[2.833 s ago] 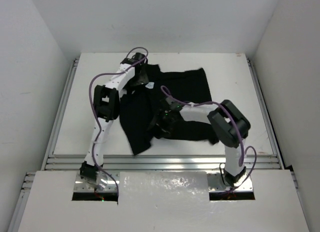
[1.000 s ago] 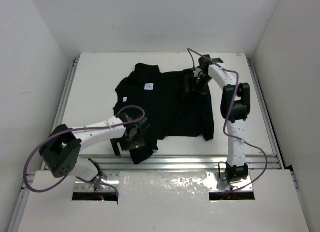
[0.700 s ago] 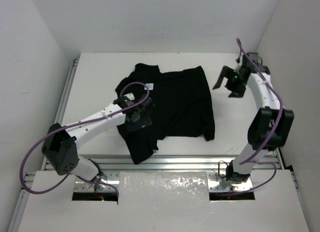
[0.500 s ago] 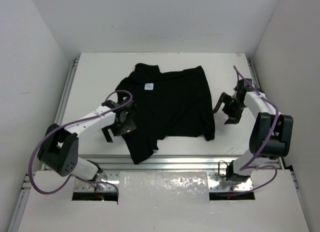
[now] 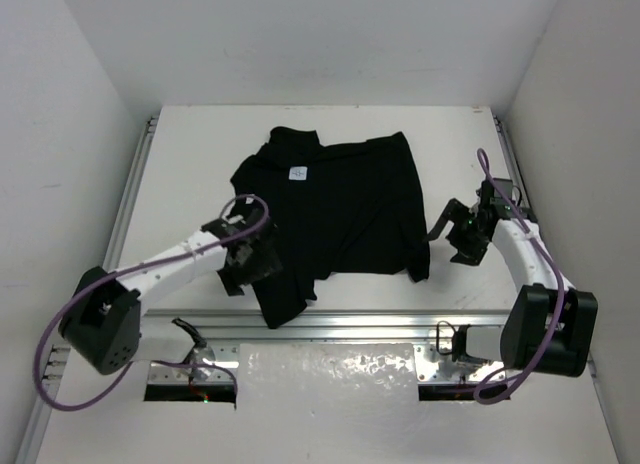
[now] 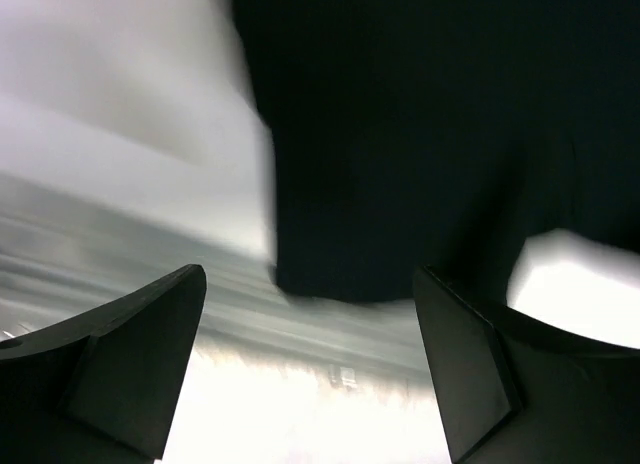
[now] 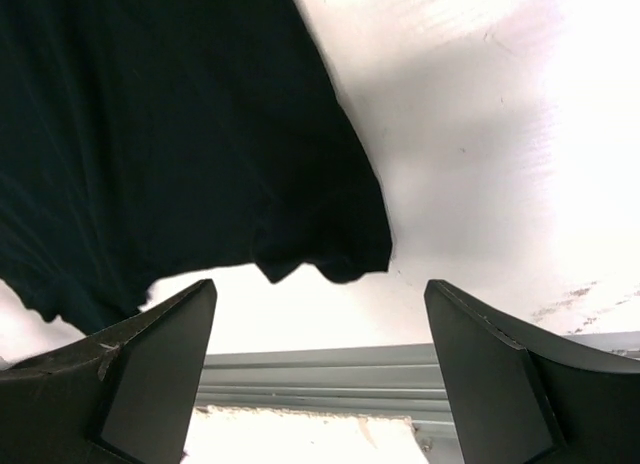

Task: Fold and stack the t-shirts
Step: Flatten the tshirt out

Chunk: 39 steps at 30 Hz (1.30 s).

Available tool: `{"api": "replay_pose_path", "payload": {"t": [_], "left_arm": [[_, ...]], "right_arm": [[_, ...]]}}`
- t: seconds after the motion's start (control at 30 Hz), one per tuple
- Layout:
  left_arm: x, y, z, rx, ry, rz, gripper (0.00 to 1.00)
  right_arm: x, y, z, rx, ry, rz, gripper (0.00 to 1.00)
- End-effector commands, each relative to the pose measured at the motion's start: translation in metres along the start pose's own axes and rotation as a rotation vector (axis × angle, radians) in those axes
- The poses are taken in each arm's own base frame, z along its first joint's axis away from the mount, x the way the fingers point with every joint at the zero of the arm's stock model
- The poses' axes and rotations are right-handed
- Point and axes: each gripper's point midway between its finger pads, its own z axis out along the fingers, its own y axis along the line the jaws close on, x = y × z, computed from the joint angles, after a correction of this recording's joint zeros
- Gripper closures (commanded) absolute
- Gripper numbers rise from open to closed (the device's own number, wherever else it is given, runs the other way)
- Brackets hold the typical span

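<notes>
Both grippers empty, each at one side of the t-shirt [image 5: 340, 204].
The black shirt lies rumpled in the middle of the tabletop [image 5: 190, 154], with one flap trailing toward the near edge. My left gripper [image 5: 250, 264] hovers over that flap, jaws apart. My right gripper [image 5: 462, 236], jaws also apart, hangs just beside the right hem. I judge I'm placed at these two edges to pinch them and fold inward.

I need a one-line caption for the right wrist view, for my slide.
Open right hand near a corner of the black t-shirt lying on the white table.
</notes>
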Motion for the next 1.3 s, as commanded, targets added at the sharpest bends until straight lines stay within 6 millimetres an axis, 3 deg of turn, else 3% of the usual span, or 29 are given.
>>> {"api": "replay_pose_path", "payload": {"t": [0.0, 0.1, 0.17, 0.3, 0.47, 0.57, 0.83, 1.03, 1.07, 1.13, 1.2, 1.27], "left_arm": [[0.046, -0.013, -0.028, 0.074, 0.035, 0.017, 0.16], [0.073, -0.009, -0.023, 0.076, 0.058, 0.008, 0.17], [0.087, -0.006, -0.008, 0.092, 0.094, -0.001, 0.25], [0.104, 0.012, 0.015, 0.035, 0.116, 0.000, 0.30], [0.125, 0.006, 0.024, 0.099, 0.124, 0.019, 0.30], [0.118, -0.006, 0.028, 0.168, 0.060, 0.017, 0.30], [0.088, -0.006, 0.033, 0.150, -0.106, 0.037, 0.34], [0.092, -0.003, 0.051, 0.063, -0.110, 0.109, 0.52], [0.092, -0.005, 0.052, 0.066, -0.107, 0.108, 0.66], [0.096, -0.004, 0.056, 0.064, -0.092, 0.106, 0.74], [0.096, -0.004, 0.056, 0.066, -0.090, 0.112, 0.93], [0.092, -0.004, 0.047, 0.056, -0.103, 0.109, 1.00]], "right_arm": [[0.005, 0.000, -0.007, -0.011, -0.011, -0.036, 0.13], [0.005, 0.008, -0.013, -0.053, -0.014, -0.050, 0.13], [0.003, 0.015, -0.016, -0.083, -0.021, -0.056, 0.12], [0.005, 0.023, -0.023, -0.131, -0.018, -0.074, 0.12], [0.011, 0.027, -0.026, -0.167, -0.025, -0.092, 0.12], [0.011, 0.031, -0.029, -0.189, -0.027, -0.101, 0.12], [0.015, 0.036, -0.034, -0.223, -0.021, -0.111, 0.12], [0.015, 0.037, -0.036, -0.221, -0.022, -0.118, 0.12], [0.015, 0.037, -0.036, -0.218, -0.023, -0.119, 0.12], [0.015, 0.037, -0.036, -0.219, -0.024, -0.123, 0.12], [0.016, 0.035, -0.035, -0.212, -0.021, -0.136, 0.12], [0.019, 0.031, -0.032, -0.193, -0.016, -0.143, 0.13]]}}
